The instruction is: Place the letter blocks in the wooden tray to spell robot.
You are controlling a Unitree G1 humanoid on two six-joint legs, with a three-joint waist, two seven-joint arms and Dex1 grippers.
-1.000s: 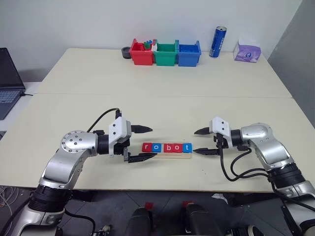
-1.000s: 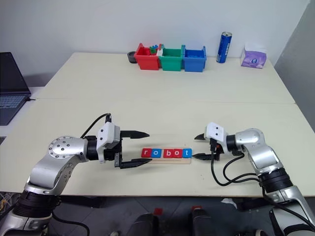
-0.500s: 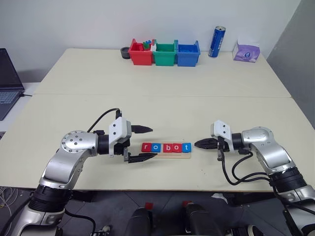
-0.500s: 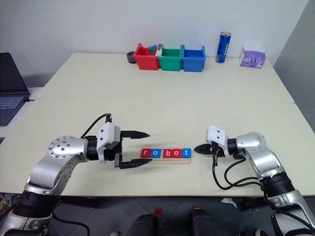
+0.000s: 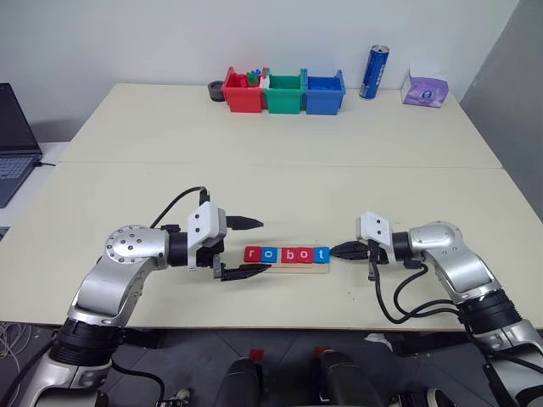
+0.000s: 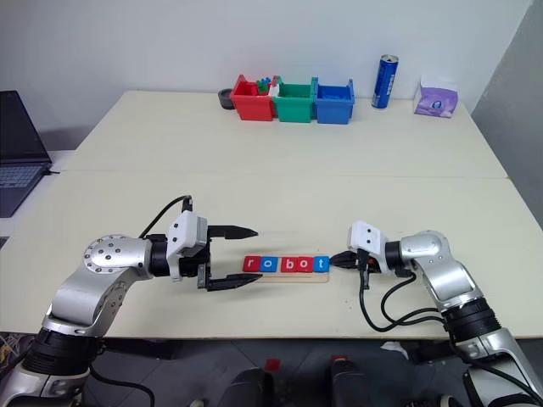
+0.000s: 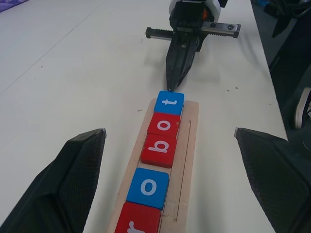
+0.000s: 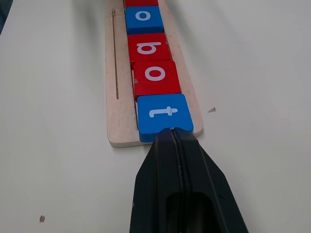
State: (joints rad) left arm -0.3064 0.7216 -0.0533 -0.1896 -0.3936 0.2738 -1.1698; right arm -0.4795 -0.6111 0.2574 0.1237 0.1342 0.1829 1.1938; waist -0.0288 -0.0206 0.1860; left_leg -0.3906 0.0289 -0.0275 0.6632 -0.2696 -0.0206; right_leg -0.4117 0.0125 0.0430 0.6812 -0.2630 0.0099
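The t block (image 8: 164, 112), at the tray's (image 8: 120, 104) right end, is being touched by the closed right gripper (image 8: 172, 133) along the tray's length; the left gripper (image 5: 246, 247) is being held agape at the other end.

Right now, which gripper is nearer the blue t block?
Right. The right gripper, shut, has its tip at the blue t block; the left gripper, open, sits beyond the wooden tray's opposite end.

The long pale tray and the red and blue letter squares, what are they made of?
The long pale tray looks like bare, unvarnished wood: matte, faint grain, a cut groove. The red and blue letter squares seem painted wood or plastic: smooth, rounded corners, slight sheen; I can't tell which.
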